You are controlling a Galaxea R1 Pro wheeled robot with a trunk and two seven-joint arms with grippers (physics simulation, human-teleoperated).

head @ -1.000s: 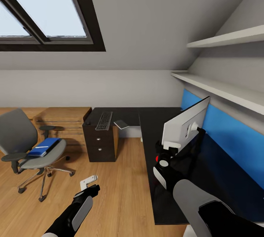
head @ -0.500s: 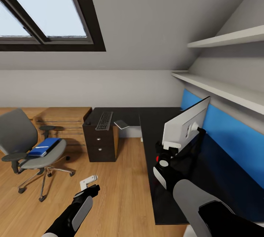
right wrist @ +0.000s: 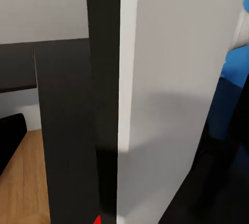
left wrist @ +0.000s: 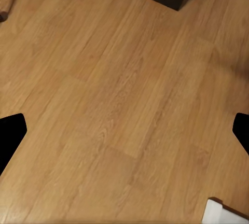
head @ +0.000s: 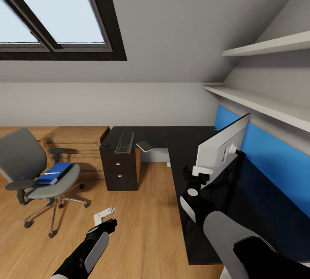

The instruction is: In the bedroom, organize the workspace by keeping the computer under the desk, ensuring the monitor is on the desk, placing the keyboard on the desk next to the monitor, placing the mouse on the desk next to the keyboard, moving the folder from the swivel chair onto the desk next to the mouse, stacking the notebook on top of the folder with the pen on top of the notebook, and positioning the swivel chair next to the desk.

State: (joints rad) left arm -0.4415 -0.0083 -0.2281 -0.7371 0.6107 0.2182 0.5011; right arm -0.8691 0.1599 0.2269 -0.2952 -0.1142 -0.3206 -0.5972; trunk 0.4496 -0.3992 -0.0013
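The monitor stands on the black desk in front of the blue back panel, its light grey back turned toward me. My right gripper is open around its lower near corner. In the right wrist view the monitor edge lies between the fingers. The keyboard lies on the desk's far left wing. On the seat of the swivel chair, out on the floor at left, rests the blue folder. My left gripper hangs open over the wooden floor.
A dark drawer unit stands under the desk's left wing, with a low oak shelving unit behind the chair. A flat grey object overhangs the desk edge beside the keyboard. White wall shelves run above the desk.
The room in the picture has slid a little to the right, so the camera has moved. Both arms keep their places in the picture, while the monitor has shifted right relative to them.
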